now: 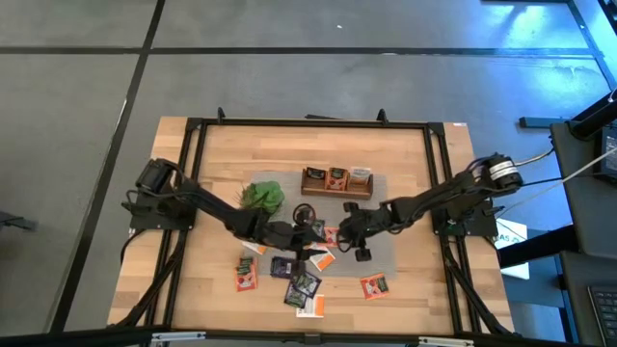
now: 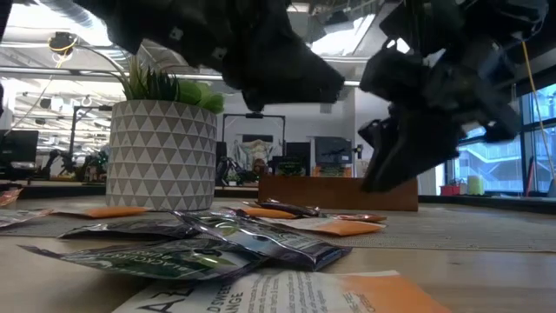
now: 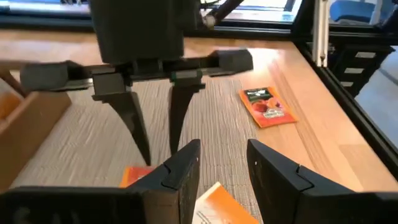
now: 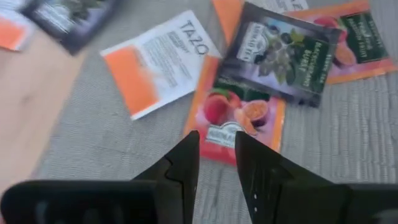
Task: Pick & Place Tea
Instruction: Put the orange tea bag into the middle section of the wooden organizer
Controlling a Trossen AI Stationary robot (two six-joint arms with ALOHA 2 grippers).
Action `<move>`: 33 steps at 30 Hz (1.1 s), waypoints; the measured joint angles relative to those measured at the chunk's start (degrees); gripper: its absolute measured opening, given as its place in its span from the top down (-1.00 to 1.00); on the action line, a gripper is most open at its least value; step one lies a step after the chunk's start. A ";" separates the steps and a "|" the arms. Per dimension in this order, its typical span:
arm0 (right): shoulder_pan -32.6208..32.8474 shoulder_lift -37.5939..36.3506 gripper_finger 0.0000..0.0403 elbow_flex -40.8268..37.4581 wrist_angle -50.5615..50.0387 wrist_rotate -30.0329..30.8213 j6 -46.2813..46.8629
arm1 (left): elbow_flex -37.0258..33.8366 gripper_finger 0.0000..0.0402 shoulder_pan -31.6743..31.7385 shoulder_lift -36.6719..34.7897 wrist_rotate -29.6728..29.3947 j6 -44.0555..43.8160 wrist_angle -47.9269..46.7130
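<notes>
tazo sachet [image 2: 287, 291] — cut off below, blurred

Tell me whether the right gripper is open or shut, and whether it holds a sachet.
Open and empty. In the right wrist view, the right gripper shows a clear gap between its fingers, above an orange-red sachet lying flat on the mat.

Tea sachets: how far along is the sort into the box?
Done: the brown wooden three-compartment box already holds some sachets. In hand: nothing gripped; the right pincer hangs open over an orange-red fruit sachet on the grey mat, and the left pincer hangs open nearby. Left: roughly ten flat square sachets lie loose near the table's front.
</notes>
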 joint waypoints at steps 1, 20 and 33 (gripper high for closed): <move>0.18 0.69 0.47 0.00 0.85 1.06 -0.02 | 0.02 0.36 0.02 0.50 -0.44 -0.66 -0.01; 0.21 5.78 0.47 0.27 1.10 2.68 2.03 | 0.00 0.36 1.81 5.43 -3.19 -10.49 -7.49; 0.27 5.81 0.47 0.33 -3.53 5.15 4.50 | -0.02 0.36 1.77 5.43 -1.73 -18.08 -13.38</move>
